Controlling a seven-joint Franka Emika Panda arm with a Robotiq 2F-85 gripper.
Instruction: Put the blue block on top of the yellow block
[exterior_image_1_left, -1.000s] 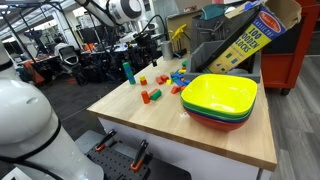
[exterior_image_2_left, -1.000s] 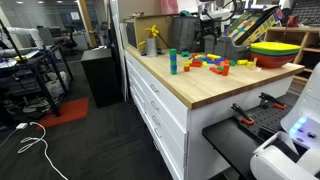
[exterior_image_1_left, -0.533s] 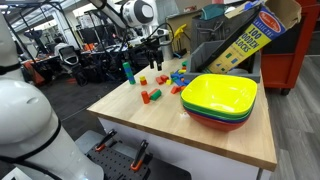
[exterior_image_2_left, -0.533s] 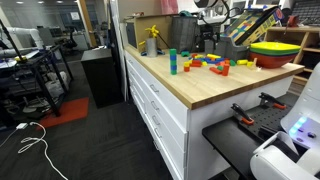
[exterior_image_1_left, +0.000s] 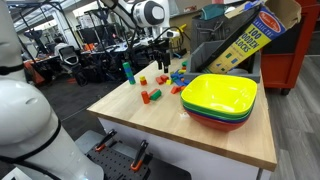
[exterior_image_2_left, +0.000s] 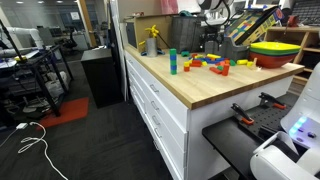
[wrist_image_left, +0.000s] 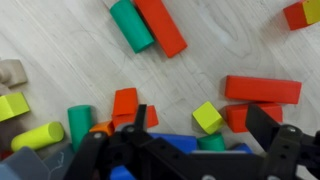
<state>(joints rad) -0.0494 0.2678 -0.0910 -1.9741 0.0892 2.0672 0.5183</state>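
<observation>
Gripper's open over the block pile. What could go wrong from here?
1. The yellow block lies between the open fingers, right beside the blue block. Closing could grab or shove the wrong one.
2. An orange-red block sits below one finger, so descending may knock it and scatter the pile.
3. The gripper partly hides the blue block in the wrist view, so alignment is hard to judge.
</observation>
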